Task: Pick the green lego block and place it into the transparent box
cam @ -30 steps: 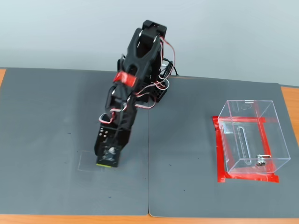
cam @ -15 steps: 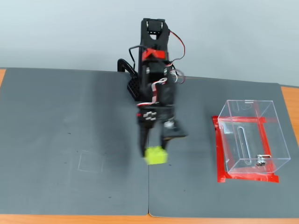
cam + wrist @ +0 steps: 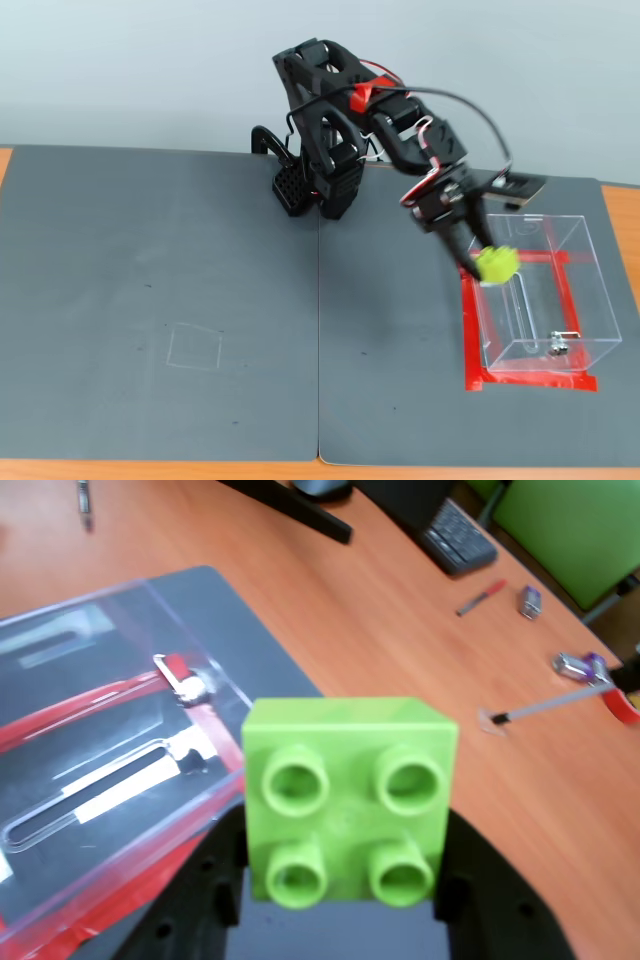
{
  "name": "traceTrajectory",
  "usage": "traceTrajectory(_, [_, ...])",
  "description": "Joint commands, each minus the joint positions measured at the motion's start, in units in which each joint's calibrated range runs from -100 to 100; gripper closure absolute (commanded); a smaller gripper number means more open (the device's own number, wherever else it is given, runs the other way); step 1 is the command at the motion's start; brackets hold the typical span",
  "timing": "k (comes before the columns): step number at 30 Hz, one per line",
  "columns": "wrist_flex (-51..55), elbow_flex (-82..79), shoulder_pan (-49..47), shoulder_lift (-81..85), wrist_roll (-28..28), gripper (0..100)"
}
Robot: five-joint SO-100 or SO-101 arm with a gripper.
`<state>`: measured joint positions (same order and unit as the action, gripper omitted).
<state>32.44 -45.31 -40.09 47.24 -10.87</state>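
The green lego block (image 3: 348, 800) is a lime-green brick with four round studs, held between my gripper's (image 3: 340, 885) black fingers, close to the wrist camera. In the fixed view my gripper (image 3: 485, 262) is shut on the block (image 3: 496, 263) and holds it in the air at the left wall of the transparent box (image 3: 580, 300). The box is clear, with a slot in one wall and a small metal fitting (image 3: 556, 347). In the wrist view the box (image 3: 110, 780) lies left of the block, its slot (image 3: 95, 805) and fitting (image 3: 192, 688) visible.
The box stands on a red tape outline (image 3: 530, 381) on the dark grey mat (image 3: 160, 300). A faint square mark (image 3: 195, 348) is on the mat's left half. In the wrist view a keyboard (image 3: 458, 535), a pen (image 3: 481, 597) and small items lie on the orange table beyond.
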Motion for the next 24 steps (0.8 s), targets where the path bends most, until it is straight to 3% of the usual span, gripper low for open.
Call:
traceTrajectory(1, [-0.7,3.3,-5.9,0.8,0.0,94])
traceTrajectory(10, [-0.1,15.3,-13.8,-14.0,0.0,94])
traceTrajectory(24, [0.0,24.5,-15.2,-30.2,0.0,94])
